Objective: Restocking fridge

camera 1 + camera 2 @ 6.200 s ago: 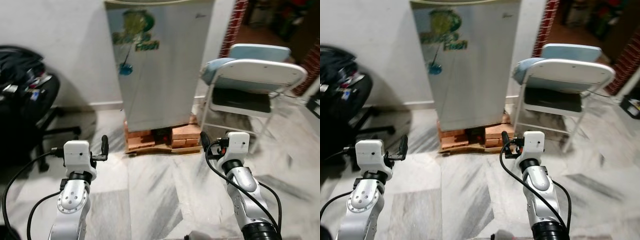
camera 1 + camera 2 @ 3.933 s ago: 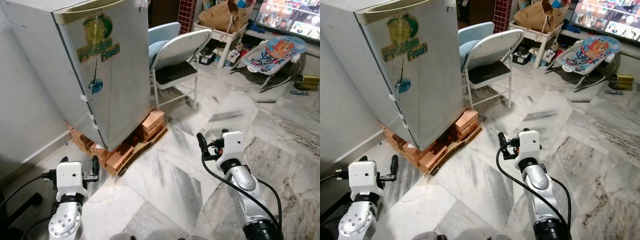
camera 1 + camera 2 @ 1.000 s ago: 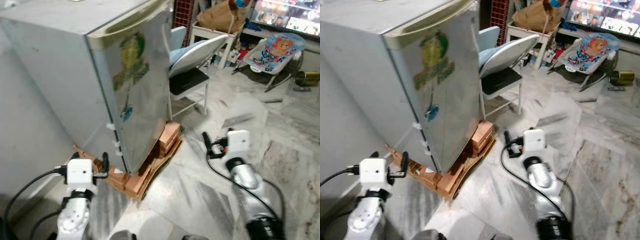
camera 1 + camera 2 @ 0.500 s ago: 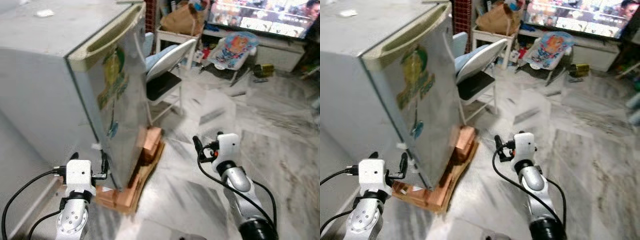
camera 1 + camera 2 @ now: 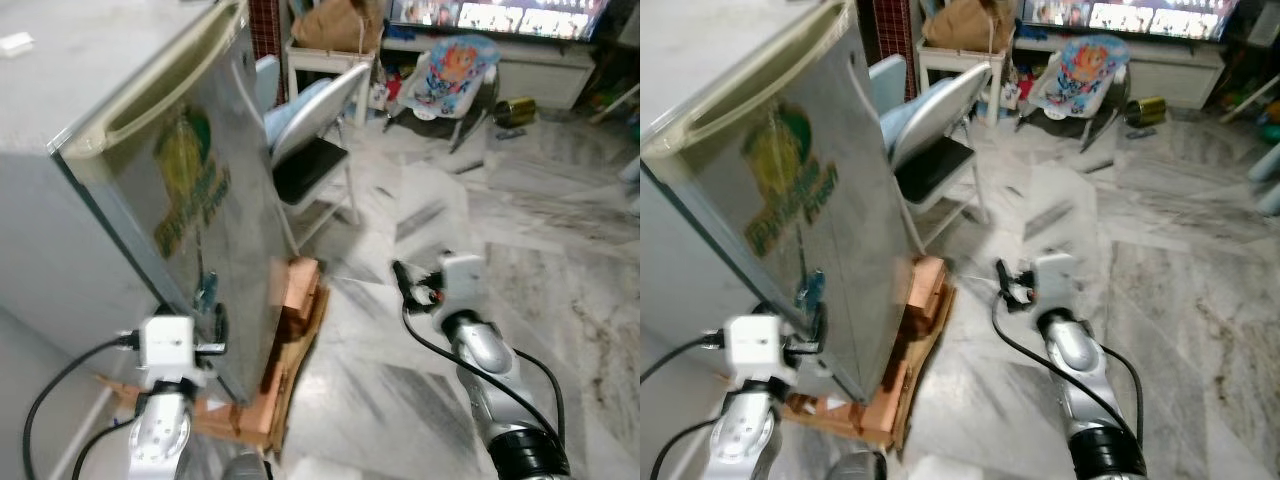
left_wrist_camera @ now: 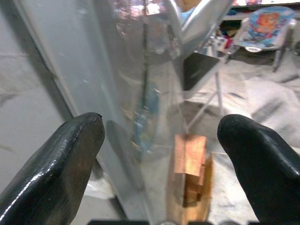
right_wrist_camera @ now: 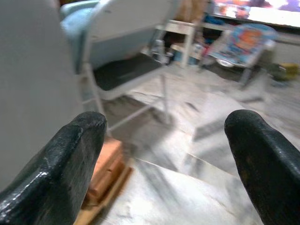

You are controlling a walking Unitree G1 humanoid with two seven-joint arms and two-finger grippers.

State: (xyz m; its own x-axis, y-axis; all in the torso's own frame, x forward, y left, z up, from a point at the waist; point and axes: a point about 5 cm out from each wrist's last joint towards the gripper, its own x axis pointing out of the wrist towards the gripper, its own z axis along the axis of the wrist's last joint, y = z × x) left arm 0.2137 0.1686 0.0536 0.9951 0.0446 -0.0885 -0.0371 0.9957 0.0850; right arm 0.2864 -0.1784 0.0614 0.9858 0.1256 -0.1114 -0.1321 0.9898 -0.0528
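I am bringing the left gripper [image 6: 159, 140], fingers spread and empty, just beside the shut fridge [image 5: 150, 200] door's lower edge, judging the door stiff, slick and heavy, best taken at its recessed top handle [image 5: 150, 95], while the right gripper [image 7: 164, 140] is hanging open.

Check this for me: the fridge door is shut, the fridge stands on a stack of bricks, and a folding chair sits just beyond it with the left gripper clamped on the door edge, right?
Not quite. In the left wrist view the left gripper is open, its fingers spread wide before the fridge corner, gripping nothing. The rest holds in the left eye view: door shut, fridge on bricks, folding chair just beyond.
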